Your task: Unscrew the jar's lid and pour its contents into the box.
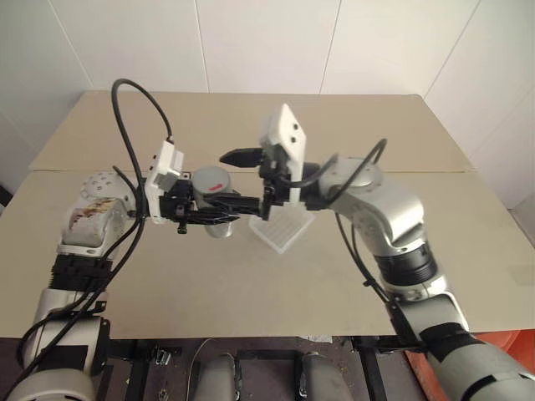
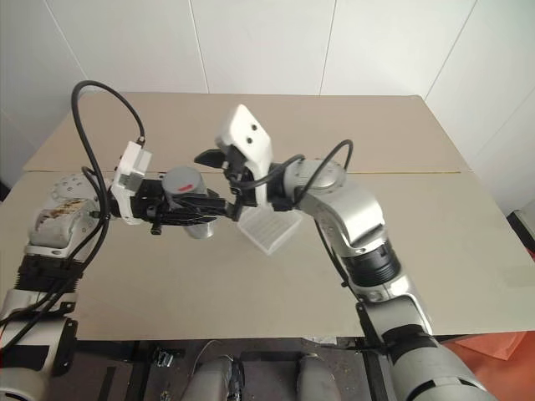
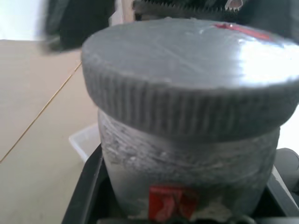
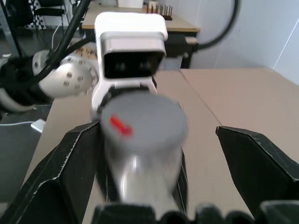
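The silvery-grey jar [image 1: 219,227] is held upright above the table, with my left gripper [image 1: 214,210] shut around its body. Its lid [image 1: 211,180], grey with a red mark, sits on top; its ribbed rim [image 3: 187,116] fills the left wrist view. My right gripper [image 4: 149,154] faces the jar from the opposite side, open wide, with one finger [image 4: 60,172] on each side of the lid and neither touching it. The translucent white box [image 1: 282,230] lies on the table just below and to the right of the jar. The contents are hidden inside the jar.
The tan table [image 1: 251,284] has a seam [image 1: 468,172] running across it. Black cables [image 1: 125,125] loop up from my left wrist. An orange object [image 1: 501,342] stands on the floor past the table's front right corner.
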Robot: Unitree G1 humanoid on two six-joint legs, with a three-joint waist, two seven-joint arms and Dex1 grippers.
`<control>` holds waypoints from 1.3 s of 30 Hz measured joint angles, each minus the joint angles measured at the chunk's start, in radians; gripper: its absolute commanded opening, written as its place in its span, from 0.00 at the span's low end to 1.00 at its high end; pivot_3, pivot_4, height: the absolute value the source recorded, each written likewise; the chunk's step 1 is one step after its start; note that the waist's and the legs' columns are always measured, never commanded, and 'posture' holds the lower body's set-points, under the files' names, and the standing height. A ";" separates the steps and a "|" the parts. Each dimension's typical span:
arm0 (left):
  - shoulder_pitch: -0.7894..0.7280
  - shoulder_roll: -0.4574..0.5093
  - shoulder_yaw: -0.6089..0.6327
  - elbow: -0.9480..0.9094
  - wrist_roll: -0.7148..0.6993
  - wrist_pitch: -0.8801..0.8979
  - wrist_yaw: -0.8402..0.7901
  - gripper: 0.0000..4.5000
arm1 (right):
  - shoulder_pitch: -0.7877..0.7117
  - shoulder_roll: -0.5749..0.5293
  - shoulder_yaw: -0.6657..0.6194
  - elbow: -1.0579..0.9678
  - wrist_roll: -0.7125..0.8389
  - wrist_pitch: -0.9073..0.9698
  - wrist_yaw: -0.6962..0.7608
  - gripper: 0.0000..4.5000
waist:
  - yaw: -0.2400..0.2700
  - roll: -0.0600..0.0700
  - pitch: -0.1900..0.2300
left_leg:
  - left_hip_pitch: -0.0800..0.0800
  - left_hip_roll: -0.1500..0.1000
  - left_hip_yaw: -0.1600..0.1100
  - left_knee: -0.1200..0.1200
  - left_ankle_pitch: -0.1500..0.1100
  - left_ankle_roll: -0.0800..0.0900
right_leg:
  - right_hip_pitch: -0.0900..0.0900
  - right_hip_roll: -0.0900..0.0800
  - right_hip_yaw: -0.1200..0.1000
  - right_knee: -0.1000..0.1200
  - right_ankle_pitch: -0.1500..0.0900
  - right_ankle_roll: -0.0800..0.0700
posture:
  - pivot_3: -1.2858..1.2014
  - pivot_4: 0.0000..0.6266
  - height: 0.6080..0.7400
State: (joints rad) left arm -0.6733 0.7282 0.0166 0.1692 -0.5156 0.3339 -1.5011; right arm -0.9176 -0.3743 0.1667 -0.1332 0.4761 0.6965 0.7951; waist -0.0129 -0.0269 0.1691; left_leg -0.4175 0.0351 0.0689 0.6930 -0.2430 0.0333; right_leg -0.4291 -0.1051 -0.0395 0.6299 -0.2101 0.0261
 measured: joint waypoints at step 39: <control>-0.030 -0.054 -0.033 0.021 0.007 -0.006 -0.003 0.43 | 0.003 0.060 0.098 -0.103 -0.034 0.022 -0.045 0.99 | 0.001 0.000 0.000 | -0.001 0.000 0.000 0.000 0.000 0.000 | -0.001 0.000 0.000 0.000 0.000 0.000 | 0.52 0.24 1.00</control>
State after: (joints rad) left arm -0.7037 0.6744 -0.0164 0.1899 -0.5082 0.3276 -1.5041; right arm -0.9141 -0.3138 0.2643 -0.2362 0.4416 0.7182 0.7499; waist -0.0121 -0.0268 0.1694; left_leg -0.4185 0.0351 0.0686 0.6930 -0.2430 0.0334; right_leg -0.4297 -0.1048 -0.0396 0.6301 -0.2101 0.0262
